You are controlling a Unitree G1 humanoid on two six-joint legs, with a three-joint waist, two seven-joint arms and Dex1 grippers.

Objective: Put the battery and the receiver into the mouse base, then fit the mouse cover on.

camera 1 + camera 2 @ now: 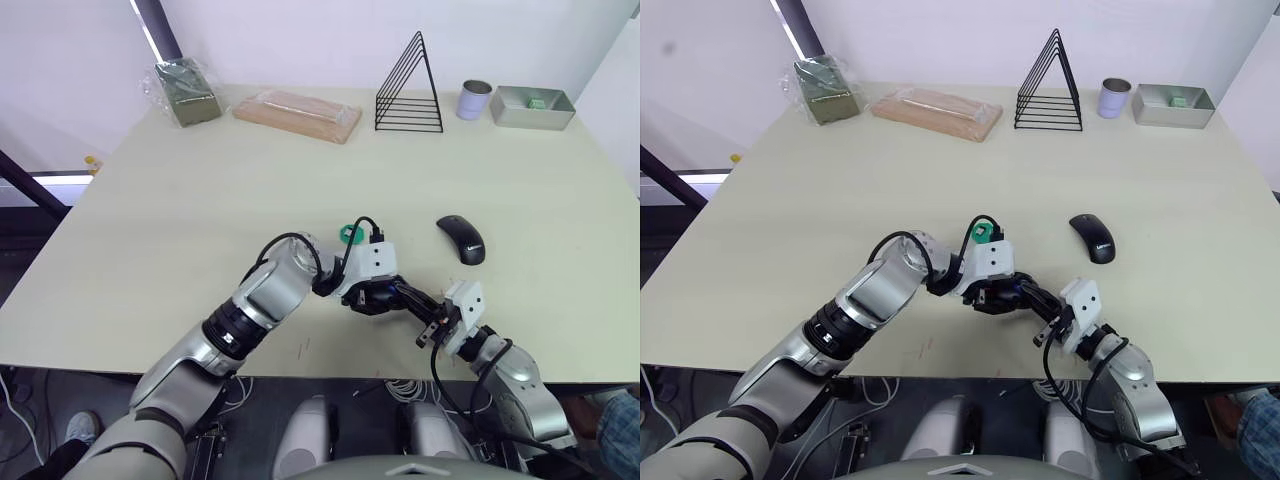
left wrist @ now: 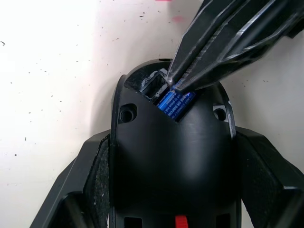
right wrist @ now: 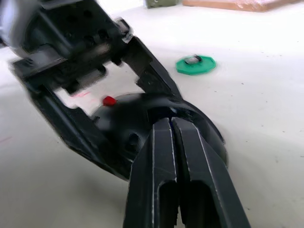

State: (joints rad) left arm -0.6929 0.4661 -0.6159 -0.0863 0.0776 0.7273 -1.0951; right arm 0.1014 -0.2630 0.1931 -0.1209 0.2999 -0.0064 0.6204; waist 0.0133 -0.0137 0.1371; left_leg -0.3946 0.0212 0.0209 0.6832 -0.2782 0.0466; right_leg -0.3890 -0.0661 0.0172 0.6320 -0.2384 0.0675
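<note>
The black mouse base point(image 2: 171, 156) sits between my left gripper's point(image 1: 368, 296) fingers point(image 2: 95, 175), which are shut on its two sides just above the table's front part. The blue battery point(image 2: 175, 103) lies in the slot at the base's open end. My right gripper point(image 3: 170, 122) is shut, fingers pressed together, and its tips touch the battery's end. The receiver point(image 3: 192, 60) rests on a round green disc point(image 1: 350, 235) just behind the base. The smooth black mouse cover point(image 1: 461, 239) lies on the table to the right.
Along the table's far edge stand a bagged green item point(image 1: 186, 92), a wrapped wooden block point(image 1: 297, 114), a black wire rack point(image 1: 410, 88), a tin can point(image 1: 476, 100) and a metal tray point(image 1: 531, 106). The table's front edge runs close under both grippers.
</note>
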